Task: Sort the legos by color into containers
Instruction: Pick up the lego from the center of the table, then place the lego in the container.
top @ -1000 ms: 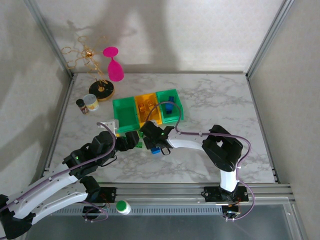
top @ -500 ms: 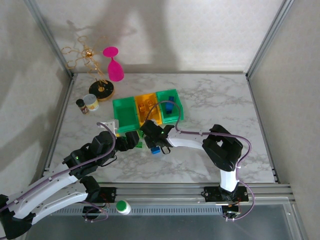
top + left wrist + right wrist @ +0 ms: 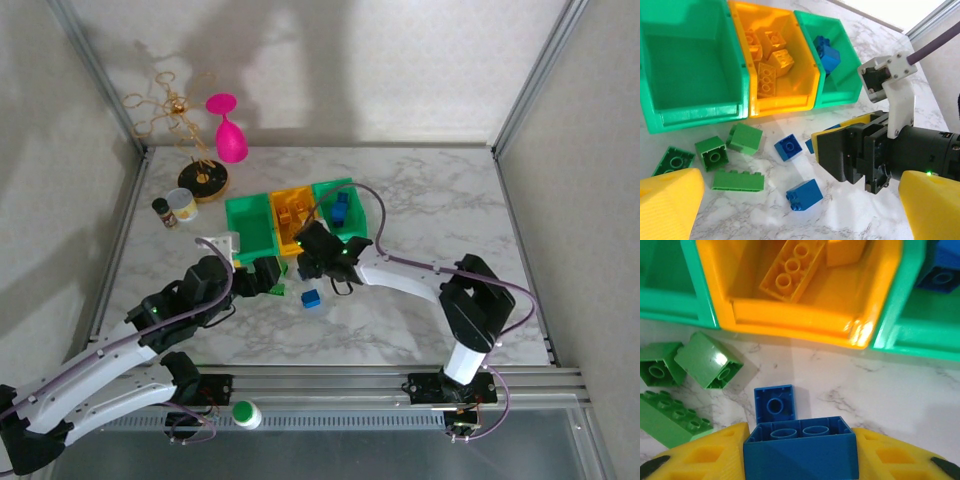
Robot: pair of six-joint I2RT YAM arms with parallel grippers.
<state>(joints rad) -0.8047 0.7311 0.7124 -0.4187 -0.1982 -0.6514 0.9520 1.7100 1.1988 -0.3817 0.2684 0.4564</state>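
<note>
Blue brick [image 3: 801, 456] is sitting clamped between the yellow fingers [image 3: 705, 455] of the right gripper [image 3: 801, 440]. It is three studs long, with glossy hard plastic and the hollow underside showing. It is hanging over the marble table [image 3: 850, 380], just in front of the yellow bin [image 3: 790, 315]. Likely light, rigid and a bit slippery, so the flat side walls are giving the best hold, as here. Other blue pieces are lying in the right-hand green bin [image 3: 895, 335], probably the drop spot. Left gripper [image 3: 802, 192] is hovering with fingers wide apart, holding nothing, over loose green bricks [image 3: 737, 180] and a loose blue one [image 3: 788, 147]. Left green bin [image 3: 690, 112] is looking empty.
</note>
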